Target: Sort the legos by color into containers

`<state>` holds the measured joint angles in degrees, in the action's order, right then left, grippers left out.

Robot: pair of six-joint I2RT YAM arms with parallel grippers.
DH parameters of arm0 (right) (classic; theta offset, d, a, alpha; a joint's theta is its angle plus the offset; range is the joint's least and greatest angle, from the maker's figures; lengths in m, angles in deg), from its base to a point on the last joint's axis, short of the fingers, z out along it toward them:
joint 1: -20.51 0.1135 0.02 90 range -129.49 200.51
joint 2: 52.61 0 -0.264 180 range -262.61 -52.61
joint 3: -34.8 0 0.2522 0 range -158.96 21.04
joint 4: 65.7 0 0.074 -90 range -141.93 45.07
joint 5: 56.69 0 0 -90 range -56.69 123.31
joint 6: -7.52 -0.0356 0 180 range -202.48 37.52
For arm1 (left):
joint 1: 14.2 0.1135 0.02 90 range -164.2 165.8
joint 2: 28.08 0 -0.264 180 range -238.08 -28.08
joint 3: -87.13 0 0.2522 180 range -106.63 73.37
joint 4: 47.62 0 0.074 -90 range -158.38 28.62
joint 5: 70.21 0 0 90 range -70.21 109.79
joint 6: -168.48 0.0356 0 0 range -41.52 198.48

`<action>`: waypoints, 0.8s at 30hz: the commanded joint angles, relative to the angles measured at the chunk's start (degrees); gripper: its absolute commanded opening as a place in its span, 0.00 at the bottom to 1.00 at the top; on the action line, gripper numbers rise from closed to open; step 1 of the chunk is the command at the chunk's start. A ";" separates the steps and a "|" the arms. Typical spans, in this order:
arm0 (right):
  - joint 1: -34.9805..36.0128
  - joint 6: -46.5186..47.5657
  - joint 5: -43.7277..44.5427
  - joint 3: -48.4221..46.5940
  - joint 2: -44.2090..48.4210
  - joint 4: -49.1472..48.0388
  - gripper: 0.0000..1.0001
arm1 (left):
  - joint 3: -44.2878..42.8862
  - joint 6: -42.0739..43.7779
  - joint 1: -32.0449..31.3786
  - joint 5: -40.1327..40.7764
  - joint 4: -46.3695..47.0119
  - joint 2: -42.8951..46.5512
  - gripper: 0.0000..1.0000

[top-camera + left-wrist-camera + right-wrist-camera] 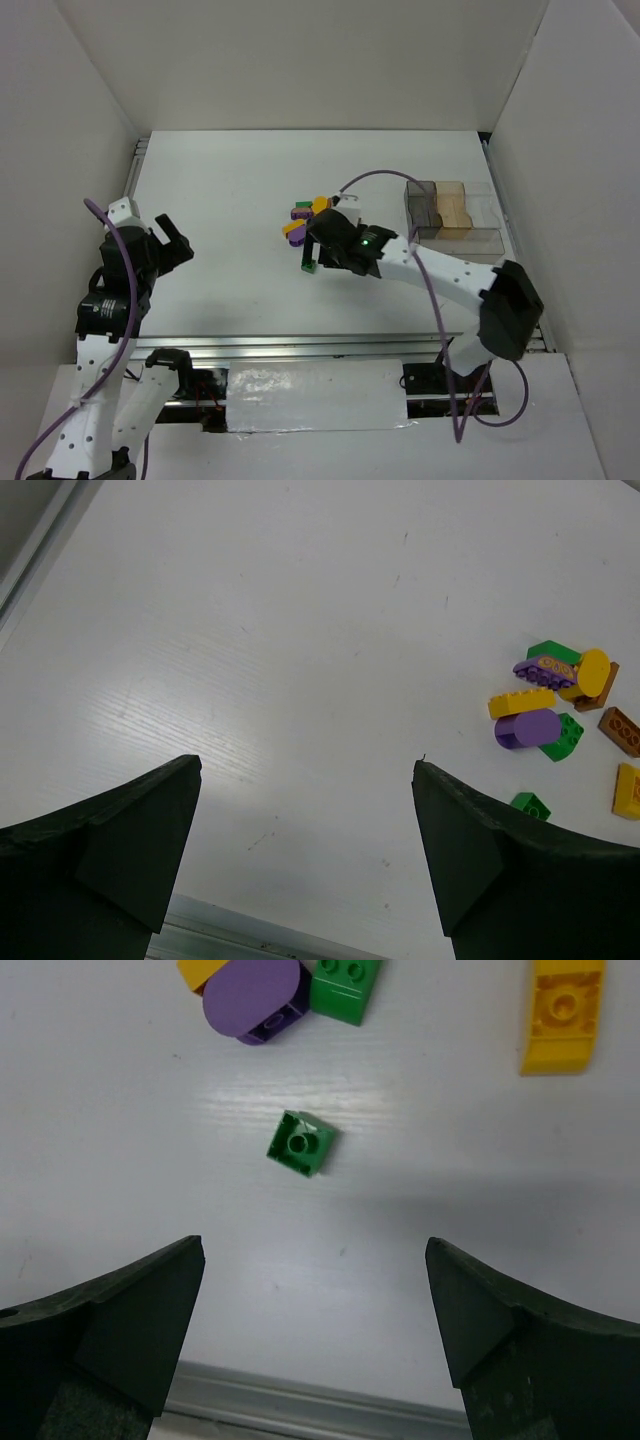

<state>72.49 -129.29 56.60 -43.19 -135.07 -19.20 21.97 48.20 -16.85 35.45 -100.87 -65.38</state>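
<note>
Approach for a pick. Right end effector (313, 1250) spread wide, hovering over the small green square plastic brick (301, 1143), not touching; brick alone on the white surface (120, 1160). Other purple, yellow and green bricks (303, 213) clustered just beyond it. Smoky-and-tan transparent plastic tray (437, 205) well right of it. Left end effector (307, 770) spread, well left. Next, likely: lower, straddle brick, pinch squarely.
</note>
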 commanded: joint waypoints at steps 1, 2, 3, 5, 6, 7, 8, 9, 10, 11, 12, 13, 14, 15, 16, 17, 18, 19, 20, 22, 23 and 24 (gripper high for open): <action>0.31 -2.41 3.07 -7.12 -8.57 -3.47 0.98 | -1.69 -0.66 0.46 0.95 0.90 0.04 1.00; 0.31 -2.59 3.77 -11.23 -13.99 -2.68 0.98 | -1.69 -0.48 0.55 0.52 1.07 -0.23 1.00; 0.05 -2.94 5.17 -13.62 -16.57 -0.06 0.98 | -1.69 -0.30 0.55 0.08 1.25 -0.40 1.00; 0.13 -3.29 5.72 -18.99 -23.17 1.63 0.98 | -1.78 -0.13 0.63 -0.54 1.34 -0.67 1.00; 0.22 -3.47 5.19 -20.14 -24.76 1.81 0.98 | -1.69 -0.13 0.63 -0.72 1.34 -0.76 0.99; 0.05 -3.29 3.19 -20.84 -27.12 1.29 0.97 | -1.69 -0.04 0.72 -0.98 1.34 -0.76 1.00; -0.04 -3.29 2.38 -21.63 -28.19 0.67 0.97 | -1.69 -0.04 0.72 -0.90 1.34 -0.58 0.99; -0.04 -3.55 1.94 -22.25 -29.24 0.67 0.96 | -1.60 -0.13 0.72 -0.89 1.43 -0.49 1.00; -0.04 -3.99 1.94 -23.30 -31.25 1.02 0.96 | -1.60 -0.13 0.72 -0.81 1.43 -0.32 0.99; -0.04 -4.78 2.37 -23.57 -31.97 1.54 0.96 | -1.51 -0.13 0.72 -0.98 1.51 -0.14 1.00; -0.04 -5.05 2.64 -23.40 -33.11 1.72 0.95 | -1.51 -0.04 0.72 -1.07 1.52 -0.06 1.00; -0.22 -5.31 2.73 -22.97 -33.47 1.55 0.95 | -1.51 -0.04 0.72 -1.16 1.60 -0.05 1.00; -0.39 -5.49 2.20 -22.53 -33.82 1.02 0.94 | -1.51 0.05 0.72 -1.42 1.69 -0.05 1.00; -0.48 -5.75 2.03 -21.91 -34.00 0.15 0.93 | -1.51 0.14 0.72 -1.68 1.69 -0.14 1.00; -0.66 -5.93 1.85 -21.12 -34.70 -0.12 0.93 | -1.43 0.14 0.72 -1.86 1.78 -0.23 1.00; -0.75 -6.28 1.59 -20.85 -35.05 -0.30 0.92 | -1.43 0.22 0.72 -1.95 1.78 -0.23 1.00; -0.92 -6.45 1.41 -20.59 -35.32 -0.30 0.90 | -1.43 0.31 0.72 -2.21 1.87 -0.23 1.00; -1.10 -6.80 1.50 -19.98 -35.67 -0.39 0.87 | -1.43 0.31 0.72 -2.21 1.87 -0.23 0.99; -1.10 -6.89 1.58 -19.54 -35.76 -0.47 0.87 | -1.43 0.31 0.72 -2.30 1.78 -0.23 0.99; -1.10 -6.98 1.50 -18.31 -35.32 -1.35 0.84 | -1.43 0.31 0.72 -2.30 1.95 -0.23 1.00; -1.10 -6.98 1.67 -17.95 -35.23 -1.35 0.83 | -1.43 0.31 0.72 -2.39 1.96 -0.23 1.00; -1.10 -7.16 1.93 -17.60 -34.97 -1.53 0.81 | -1.34 0.31 0.72 -2.39 1.87 -0.14 1.00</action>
<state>71.73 -134.77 57.32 -61.94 -170.00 -19.42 21.97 48.24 -16.48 33.76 -100.78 -65.78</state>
